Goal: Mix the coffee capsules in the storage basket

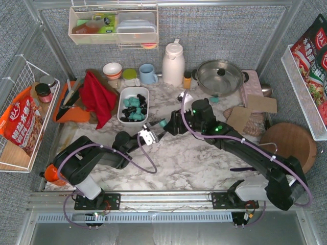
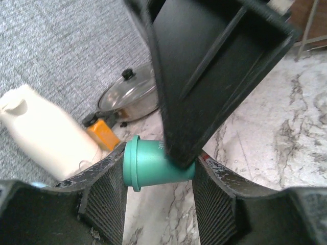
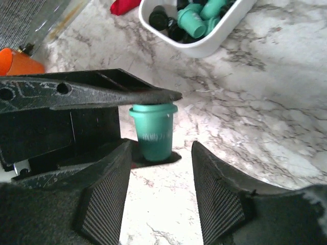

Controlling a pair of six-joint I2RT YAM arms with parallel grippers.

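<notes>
Your left pincer [image 2: 159, 176] is pinching a teal capsule [image 2: 153, 166], right pincer [image 3: 161, 153] sitting spread around it — storage basket [image 1: 121, 108] looking part-mixed, awaiting this one.

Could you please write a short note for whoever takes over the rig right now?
Left gripper: shut on one teal capsule, rim to base, over the marble table.
Right gripper: open, one finger on either side of that capsule, not touching it.
Storage basket: holds most of the other capsules, teal mostly in the middle, black around them.
Done: one capsule is in hand outside the basket.
Left: drop it back in and mix further.
</notes>
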